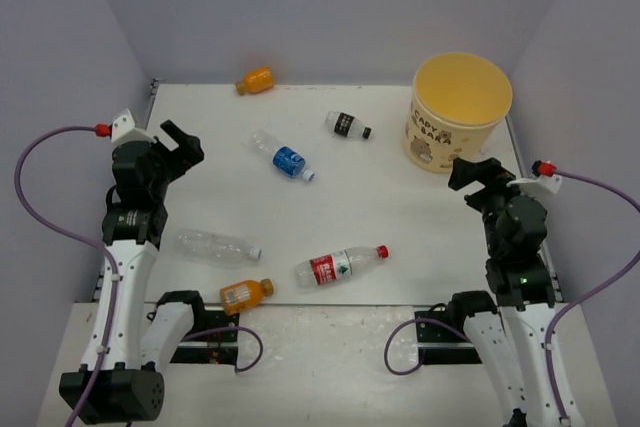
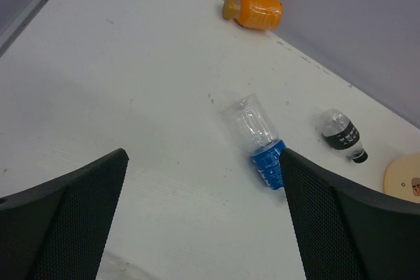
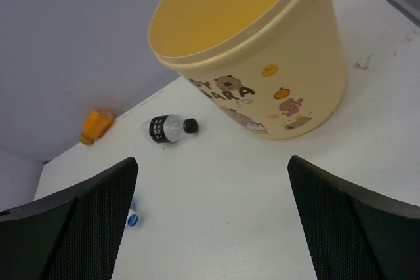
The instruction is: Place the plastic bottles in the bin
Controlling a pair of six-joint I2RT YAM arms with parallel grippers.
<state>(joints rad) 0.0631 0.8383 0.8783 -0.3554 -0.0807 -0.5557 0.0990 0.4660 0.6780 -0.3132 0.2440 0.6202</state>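
Nearest the arm bases, well left of the bin (image 1: pixel 460 137): stubby orange bottle (image 1: pixel 245 293), red-label bottle (image 1: pixel 340 266), unlabelled clear bottle (image 1: pixel 214 245), all lying on their sides. Left gripper (image 1: pixel 180 144) hovers with fingers wide, empty. Right gripper (image 1: pixel 474 169) is just beside the bin's near wall, fingers wide, empty. Farther out: blue-label bottle (image 1: pixel 286 159), then black-label bottle (image 1: pixel 347 126) close to the bin's left. Second orange bottle (image 1: pixel 256 80) is farthest, by the back wall. No bottle shows inside the bin; no pick made yet. Likely first grab: a bottle for the right arm. Close across the barrel, not lengthwise, since round bodies roll.
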